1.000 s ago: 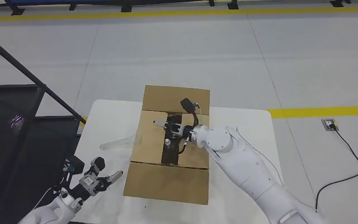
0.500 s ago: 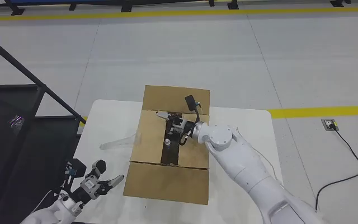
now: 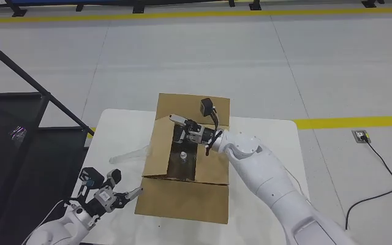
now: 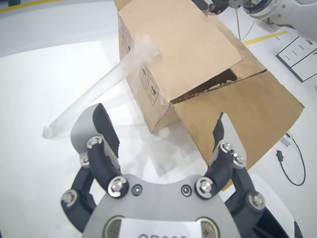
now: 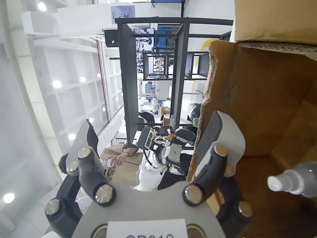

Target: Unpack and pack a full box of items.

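The right gripper [image 5: 152, 120] hung released over the open box [image 3: 184, 199], its fingers spread wide, with the free edge of the raised left flap [image 4: 178, 38] between them and close against one finger. Just past it, inside the box, stood a clear spray bottle [image 5: 292, 183] with a white nozzle. The left gripper [image 4: 161, 115] was likewise released and held nothing, over the near left corner of the table [image 3: 269, 141], while the box sat mid-table with its far flap reaching past the far edge and a clear tape strip [image 4: 99, 87] trailing from its left wall down to the tabletop.
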You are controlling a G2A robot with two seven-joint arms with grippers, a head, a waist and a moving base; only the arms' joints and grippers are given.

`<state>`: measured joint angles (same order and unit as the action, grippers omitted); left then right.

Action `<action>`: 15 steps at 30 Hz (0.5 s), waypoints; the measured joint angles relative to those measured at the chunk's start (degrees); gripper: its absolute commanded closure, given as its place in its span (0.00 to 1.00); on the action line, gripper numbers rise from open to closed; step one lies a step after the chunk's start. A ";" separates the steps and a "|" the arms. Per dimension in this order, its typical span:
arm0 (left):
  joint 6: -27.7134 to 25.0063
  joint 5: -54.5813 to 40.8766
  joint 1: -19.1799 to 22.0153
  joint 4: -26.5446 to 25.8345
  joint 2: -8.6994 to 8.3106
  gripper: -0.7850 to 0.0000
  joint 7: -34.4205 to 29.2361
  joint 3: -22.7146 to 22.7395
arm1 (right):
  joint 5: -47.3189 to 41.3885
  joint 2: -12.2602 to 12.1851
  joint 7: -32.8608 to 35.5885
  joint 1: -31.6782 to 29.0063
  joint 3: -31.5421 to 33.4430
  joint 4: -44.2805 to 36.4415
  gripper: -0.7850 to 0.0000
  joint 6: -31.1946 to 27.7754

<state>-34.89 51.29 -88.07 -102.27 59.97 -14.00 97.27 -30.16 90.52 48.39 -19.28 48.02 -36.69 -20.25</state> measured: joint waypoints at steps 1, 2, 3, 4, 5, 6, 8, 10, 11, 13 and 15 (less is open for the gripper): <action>0.57 0.74 0.53 -0.08 0.02 0.00 -0.08 -0.46 | 0.11 0.14 -0.18 -0.03 -0.09 -0.43 0.00 -0.06; 1.43 1.89 1.25 -0.21 0.07 0.00 -0.08 -1.20 | 0.21 0.34 -0.42 -0.07 -0.24 -0.99 0.00 -0.07; 1.94 2.59 1.78 -0.22 0.12 0.00 0.00 -1.88 | 0.27 0.51 -0.54 -0.09 -0.36 -1.37 0.00 -0.04; 2.48 3.16 2.57 0.01 0.20 0.00 0.14 -2.81 | 0.35 0.73 -0.69 -0.08 -0.54 -1.81 0.00 0.03; 2.90 3.64 3.26 0.29 0.25 0.00 0.21 -3.50 | 0.36 0.91 -0.75 -0.06 -0.67 -2.08 0.00 0.06; 3.34 4.24 3.98 0.63 0.31 0.00 0.28 -4.21 | 0.36 1.10 -0.81 -0.01 -0.82 -2.29 0.00 0.10; 4.38 5.24 5.60 1.56 0.48 0.00 0.55 -5.94 | 0.27 1.57 -0.88 0.14 -1.19 -2.65 0.00 0.18; 5.50 5.41 7.06 2.51 0.67 0.00 0.95 -7.42 | 0.03 2.07 -0.27 0.25 -1.61 -2.99 0.00 -0.05; 6.10 5.19 7.59 2.85 0.77 0.00 1.24 -7.92 | -0.09 2.27 0.11 0.29 -1.79 -3.09 0.00 -0.24; 7.44 4.67 8.43 3.33 0.94 0.00 1.91 -8.61 | -0.18 2.66 0.67 0.38 -2.11 -3.14 0.00 -0.72; 8.80 3.68 8.92 3.55 1.11 0.00 2.85 -8.98 | -0.39 3.08 1.22 0.43 -2.36 -3.08 0.00 -1.32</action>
<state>-26.10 54.97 -79.15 -98.72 61.08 -11.15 88.30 -30.55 93.61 49.61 -18.85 45.66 -39.77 -21.57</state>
